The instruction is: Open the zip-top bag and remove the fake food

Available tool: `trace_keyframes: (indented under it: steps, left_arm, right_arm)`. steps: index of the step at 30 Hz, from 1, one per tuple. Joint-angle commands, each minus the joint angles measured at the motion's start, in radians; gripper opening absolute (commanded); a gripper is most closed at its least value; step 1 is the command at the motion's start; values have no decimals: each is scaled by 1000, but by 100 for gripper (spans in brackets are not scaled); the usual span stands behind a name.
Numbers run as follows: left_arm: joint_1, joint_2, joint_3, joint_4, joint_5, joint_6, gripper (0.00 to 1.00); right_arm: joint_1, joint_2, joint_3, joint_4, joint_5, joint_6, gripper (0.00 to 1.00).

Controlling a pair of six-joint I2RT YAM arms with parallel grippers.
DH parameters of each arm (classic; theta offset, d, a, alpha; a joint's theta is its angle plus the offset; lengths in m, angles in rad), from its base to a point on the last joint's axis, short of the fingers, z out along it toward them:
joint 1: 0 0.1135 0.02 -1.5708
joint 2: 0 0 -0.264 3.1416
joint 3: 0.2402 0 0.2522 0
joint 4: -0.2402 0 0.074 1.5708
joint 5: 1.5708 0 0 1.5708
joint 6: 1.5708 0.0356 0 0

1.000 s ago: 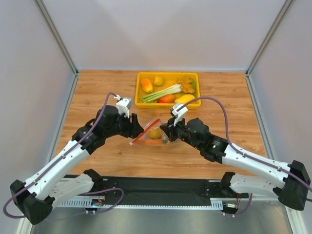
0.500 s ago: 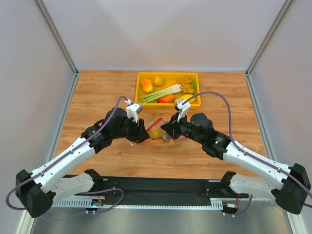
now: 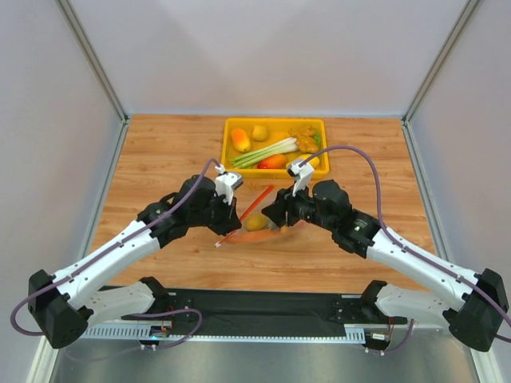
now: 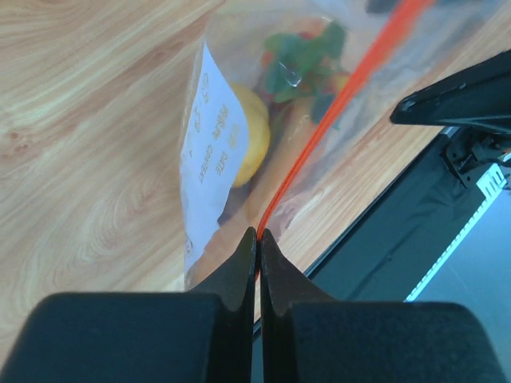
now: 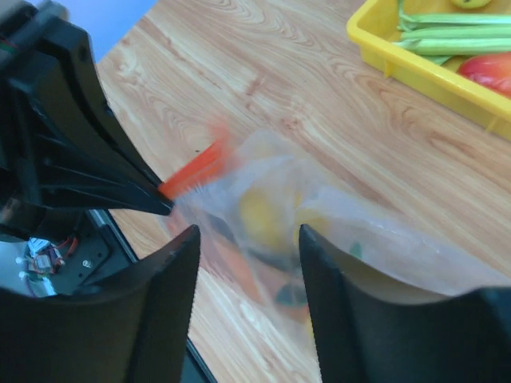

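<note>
The zip-top bag (image 3: 257, 223) is a clear crinkly bag between the two arms, just above the wooden table (image 3: 160, 159). My left gripper (image 4: 257, 233) is shut on its red-orange zip strip (image 4: 319, 128), at one end. The fake food shows through the plastic: a yellow fruit (image 4: 249, 137) and green and red bits (image 4: 307, 56). A white label (image 4: 209, 159) faces the left wrist view. My right gripper (image 5: 249, 239) stands open, its fingers either side of the blurred bag (image 5: 279, 215), not gripping it. In the top view the left gripper (image 3: 236, 215) and right gripper (image 3: 273, 218) face each other across the bag.
A yellow tray (image 3: 275, 121) stands behind the bag with a green-and-white leek (image 3: 263, 152), orange, yellow and red toy pieces. Its corner (image 5: 383, 56) shows in the right wrist view. The table's near edge and black base rail (image 4: 399, 239) lie well in front of the bag.
My left gripper moved in to the right and shut on the zip strip. My right gripper let go of the bag and opened. The bag now blurs in motion.
</note>
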Motion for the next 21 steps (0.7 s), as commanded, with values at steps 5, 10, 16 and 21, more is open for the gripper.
trace_keyframes:
  steps: [5,10,16,21]
  left_arm:
    - [-5,18,266,-256,74,154,0]
    - [-5,71,378,-407,183,231,0]
    - [-5,85,437,-506,272,324,0]
    - [-5,82,463,-565,311,375,0]
  right_arm:
    - [-6,-153,124,-161,50,-212,76]
    - [-6,-219,183,-190,-62,-362,80]
    - [-6,-181,278,-250,-290,-455,80]
    - [-5,-112,344,-307,-427,-520,80]
